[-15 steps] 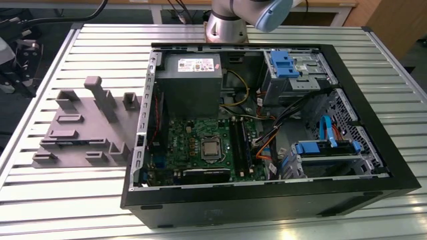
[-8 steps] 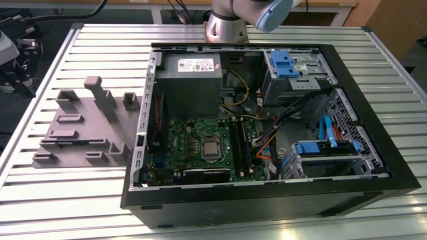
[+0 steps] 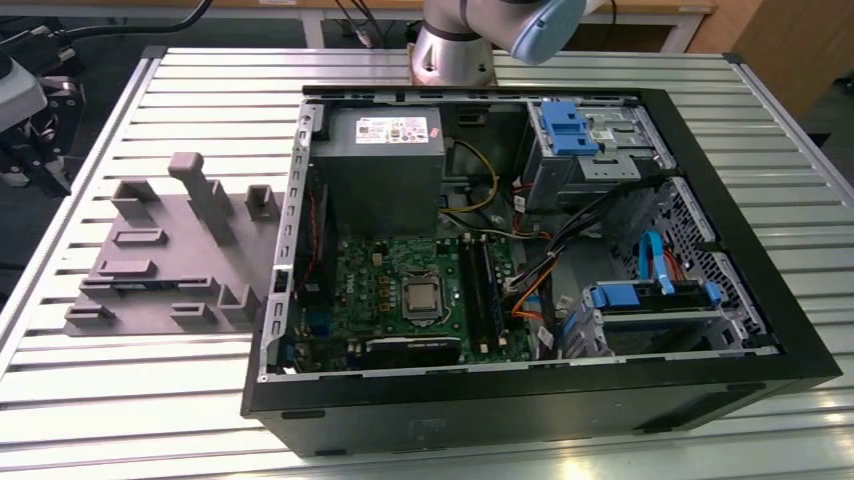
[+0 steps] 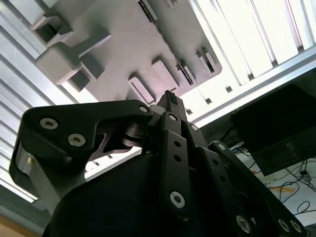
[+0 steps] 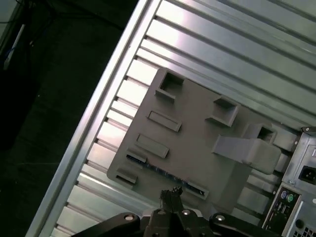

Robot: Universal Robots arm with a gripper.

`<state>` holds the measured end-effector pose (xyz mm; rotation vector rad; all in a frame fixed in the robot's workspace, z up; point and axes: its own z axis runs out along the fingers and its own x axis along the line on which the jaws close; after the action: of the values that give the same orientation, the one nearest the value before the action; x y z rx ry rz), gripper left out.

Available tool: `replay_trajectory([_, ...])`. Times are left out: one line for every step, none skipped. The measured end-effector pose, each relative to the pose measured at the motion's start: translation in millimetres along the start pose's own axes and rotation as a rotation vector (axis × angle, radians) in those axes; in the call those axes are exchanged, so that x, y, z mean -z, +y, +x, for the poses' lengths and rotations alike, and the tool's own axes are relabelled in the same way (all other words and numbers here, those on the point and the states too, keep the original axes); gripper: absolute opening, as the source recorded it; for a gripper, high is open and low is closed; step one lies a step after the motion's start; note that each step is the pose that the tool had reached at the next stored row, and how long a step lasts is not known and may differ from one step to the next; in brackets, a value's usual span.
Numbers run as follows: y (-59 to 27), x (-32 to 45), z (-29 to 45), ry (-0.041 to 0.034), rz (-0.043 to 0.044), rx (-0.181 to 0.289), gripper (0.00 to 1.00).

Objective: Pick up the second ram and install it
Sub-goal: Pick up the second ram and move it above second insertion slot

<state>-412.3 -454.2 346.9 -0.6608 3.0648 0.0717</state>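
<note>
My fingers (image 5: 168,200) together, nothing clamped between them. Second ram (image 5: 165,172) sits in long slot of grey fixture tray (image 5: 197,128), straight out ahead of fingers, well apart, no contact. Tray on slatted surface (image 5: 237,44), open PC case (image 3: 534,250) just beside it.

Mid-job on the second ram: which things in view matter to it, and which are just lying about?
Job:
second ram, lying in the grey fixture tray
gripper, pointing toward that tray
black memory slots on the motherboard

Just there:
power supply
blue drive bracket
slatted table
</note>
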Motion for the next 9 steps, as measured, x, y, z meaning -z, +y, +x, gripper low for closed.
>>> replay_trajectory([-0.1,-0.1,0.1,0.0004,-0.0002,0.01,0.11])
replay_trajectory([-0.2,-0.1,0.1,0.0007,-0.0003,0.019,0.11])
replay_trajectory([-0.4,-0.1,0.2,0.0012,-0.0004,0.029,0.11])
replay_trajectory([-0.5,-0.1,0.2,0.0015,-0.0006,0.038,0.11])
replay_trajectory([-0.6,-0.1,0.3,0.002,-0.0007,0.047,0.11])
replay_trajectory([-0.7,-0.1,0.4,0.0023,-0.0008,0.056,0.11])
replay_trajectory([-0.8,-0.2,0.4,0.0027,-0.001,0.065,0.11])
replay_trajectory([-1.0,-0.2,0.5,0.0032,-0.0011,0.075,0.11])
replay_trajectory([-1.1,-0.2,0.5,0.0036,-0.0012,0.084,0.11])
